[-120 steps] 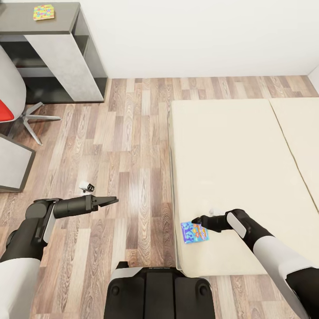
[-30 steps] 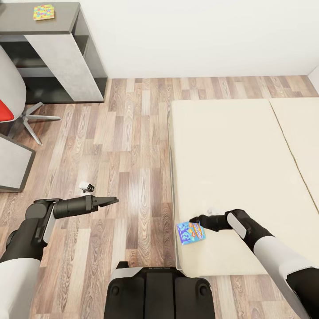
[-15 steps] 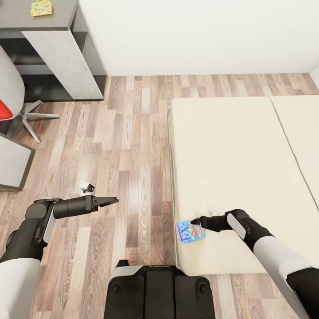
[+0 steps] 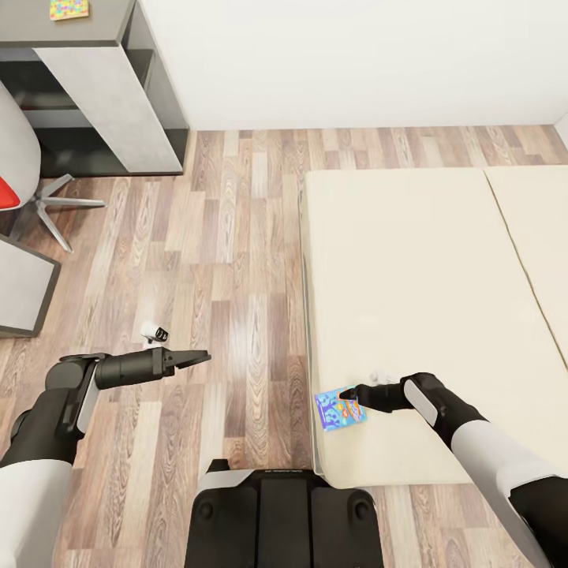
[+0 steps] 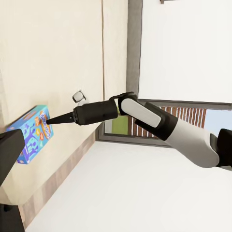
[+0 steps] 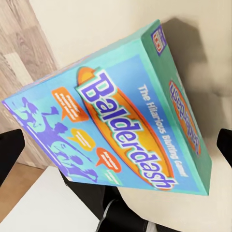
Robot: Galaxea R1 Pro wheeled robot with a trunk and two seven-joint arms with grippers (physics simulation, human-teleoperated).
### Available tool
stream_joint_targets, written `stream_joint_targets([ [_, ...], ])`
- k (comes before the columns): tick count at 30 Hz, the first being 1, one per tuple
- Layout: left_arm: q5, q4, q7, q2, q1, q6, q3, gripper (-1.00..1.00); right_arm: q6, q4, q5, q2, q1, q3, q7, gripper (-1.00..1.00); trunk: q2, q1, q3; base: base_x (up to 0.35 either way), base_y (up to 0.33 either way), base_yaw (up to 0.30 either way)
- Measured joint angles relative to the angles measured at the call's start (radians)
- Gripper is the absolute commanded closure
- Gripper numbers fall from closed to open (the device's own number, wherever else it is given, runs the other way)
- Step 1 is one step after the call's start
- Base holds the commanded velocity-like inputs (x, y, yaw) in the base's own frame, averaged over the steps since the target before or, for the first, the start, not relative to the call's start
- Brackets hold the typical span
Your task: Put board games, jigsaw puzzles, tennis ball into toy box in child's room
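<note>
Board game sits at the bed's 7 o'clock corner, overhanging the edge. Our right gripper touches its top, fingers spread wide around it. Left gripper idles over the floor, open.

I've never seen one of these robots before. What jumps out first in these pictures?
The bright blue Balderdash board game catches the eye first, lying at the near corner of the cream bed, poking over its edge, with the right claw reaching right up to it. Across the wooden floor, the left claw hangs in the air, and a small colourful box sits on the dark desk far off.
</note>
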Motion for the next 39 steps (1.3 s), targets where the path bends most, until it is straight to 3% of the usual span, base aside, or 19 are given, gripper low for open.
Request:
stream_joint_targets([
  [39,0.0,0.0,0.0,0.0,0.0,0.0,0.0,-1.0,0.005,0.004,-0.001,0.001,0.0,-0.003,0.001,-1.0,0.0,0.0,-0.005,0.0,0.0,0.0],
])
